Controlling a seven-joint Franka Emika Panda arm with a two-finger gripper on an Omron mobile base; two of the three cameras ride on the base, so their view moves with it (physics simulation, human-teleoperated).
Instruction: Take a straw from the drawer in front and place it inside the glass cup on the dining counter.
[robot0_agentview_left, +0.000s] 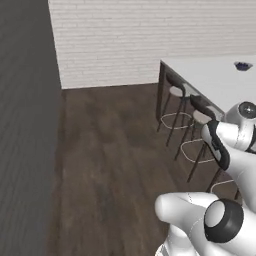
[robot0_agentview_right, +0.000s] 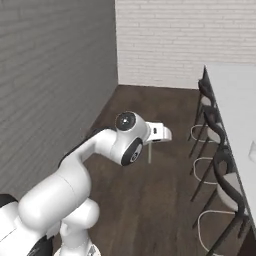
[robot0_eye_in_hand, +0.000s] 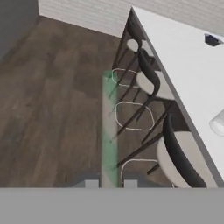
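One straw (robot0_eye_in_hand: 109, 131) pinched upright in the tool (robot0_eye_in_hand: 110, 183) — carry step, out over the floor beside the stools (robot0_eye_in_hand: 148, 83). Next move, I judge — swing across the white desk (robot0_eye_in_hand: 192, 65) to the glass cup (robot0_eye_in_hand: 218, 123).

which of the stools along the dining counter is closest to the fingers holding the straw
In the hand view, the stool at the lower right, with the largest dark backrest and pale seat, is closest. The other two stand farther up along the dining counter, beyond the straw.
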